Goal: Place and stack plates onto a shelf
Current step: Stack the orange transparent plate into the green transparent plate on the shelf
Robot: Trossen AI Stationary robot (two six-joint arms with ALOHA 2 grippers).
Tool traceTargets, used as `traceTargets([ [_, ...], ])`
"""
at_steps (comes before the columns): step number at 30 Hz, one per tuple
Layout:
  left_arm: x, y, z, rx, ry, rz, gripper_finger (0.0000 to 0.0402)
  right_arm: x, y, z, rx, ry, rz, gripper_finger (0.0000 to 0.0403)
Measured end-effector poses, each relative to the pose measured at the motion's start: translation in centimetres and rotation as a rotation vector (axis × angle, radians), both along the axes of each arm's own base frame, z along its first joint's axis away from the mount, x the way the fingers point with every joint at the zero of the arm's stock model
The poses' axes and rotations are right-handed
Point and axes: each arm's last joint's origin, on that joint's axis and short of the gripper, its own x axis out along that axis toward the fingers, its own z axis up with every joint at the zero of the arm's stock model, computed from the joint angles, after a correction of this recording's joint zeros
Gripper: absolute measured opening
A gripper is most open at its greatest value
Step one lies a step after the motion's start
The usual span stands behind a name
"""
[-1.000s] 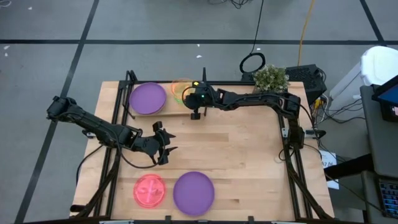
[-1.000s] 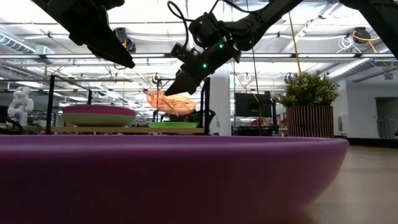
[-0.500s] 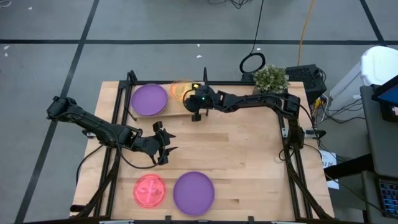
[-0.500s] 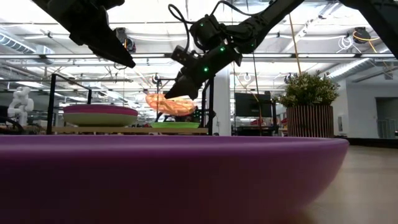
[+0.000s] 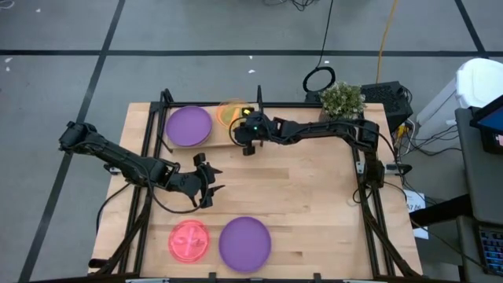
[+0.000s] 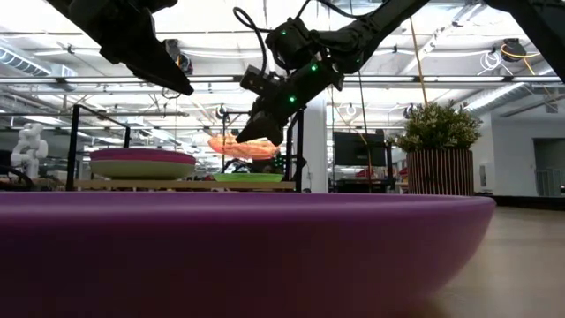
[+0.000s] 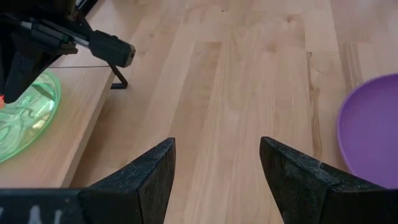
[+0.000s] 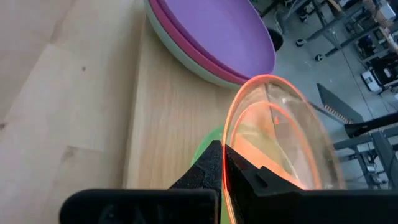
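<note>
**While my right gripper pinches the orange plate above the shelf**

My right gripper (image 5: pixel 240 127) clamps the orange plate (image 8: pixel 273 149), tilted over the green plate (image 6: pixel 246 177) on the shelf (image 5: pixel 222 140), at 12 o'clock. My left gripper (image 5: pixel 211 182) hangs empty, jaws apart, toward 9 o'clock.

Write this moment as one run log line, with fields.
right gripper: shut on orange plate, above green plate on shelf | left gripper: open, empty, over table
</note>
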Motion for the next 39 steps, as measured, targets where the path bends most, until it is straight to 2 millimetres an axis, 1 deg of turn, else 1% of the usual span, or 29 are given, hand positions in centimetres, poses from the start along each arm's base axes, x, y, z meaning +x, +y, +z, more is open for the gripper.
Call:
traceTargets([
  [4, 0.0, 0.0, 0.0, 0.0, 0.0, 0.0, 0.0237, 0.2, 0.6, 0.0, -0.038, 0.015, 0.028, 0.0],
  [9, 0.0, 0.0, 0.0, 0.0, 0.0, 0.0, 0.0237, 0.7, 2.4, 0.3, -0.207, 0.049, 0.073, 0.0],
  [12, 0.0, 0.0, 0.0, 0.007, -0.001, -0.006, 0.0237, 1.0, 3.3, 0.6, -0.269, 0.049, 0.081, 0.0],
  [15, 0.1, 0.0, 0.2, 0.008, -0.019, -0.011, 0.0237, 1.5, 3.5, 1.6, -0.276, 0.019, 0.061, 0.0],
  [19, 0.3, -0.1, 0.4, 0.016, -0.04, -0.022, 0.0237, 2.1, 2.6, 3.7, -0.246, -0.045, 0.015, 0.0],
  [23, 0.3, -0.1, 0.4, 0.018, -0.042, -0.024, 0.0237, 2.1, 0.8, 5.4, -0.216, -0.045, -0.035, 0.0],
  [27, 0.3, -0.1, 0.4, 0.026, -0.04, -0.03, 0.0237, 2.0, -0.5, 6.6, -0.204, -0.069, -0.017, 0.0],
  [34, 0.5, -0.2, 0.6, 0.043, -0.062, -0.049, 0.0237, 1.9, -2.2, 7.7, -0.151, -0.176, 0.01, 0.0],
  [37, 0.6, -0.2, 0.7, 0.045, -0.074, -0.053, 0.0237, 1.8, -2.6, 7.7, -0.109, -0.193, 0.007, 0.0],
  [39, 0.6, -0.2, 0.7, 0.048, -0.074, -0.055, 0.0237, 1.7, -2.5, 7.3, -0.091, -0.166, 0.005, 0.0],
])
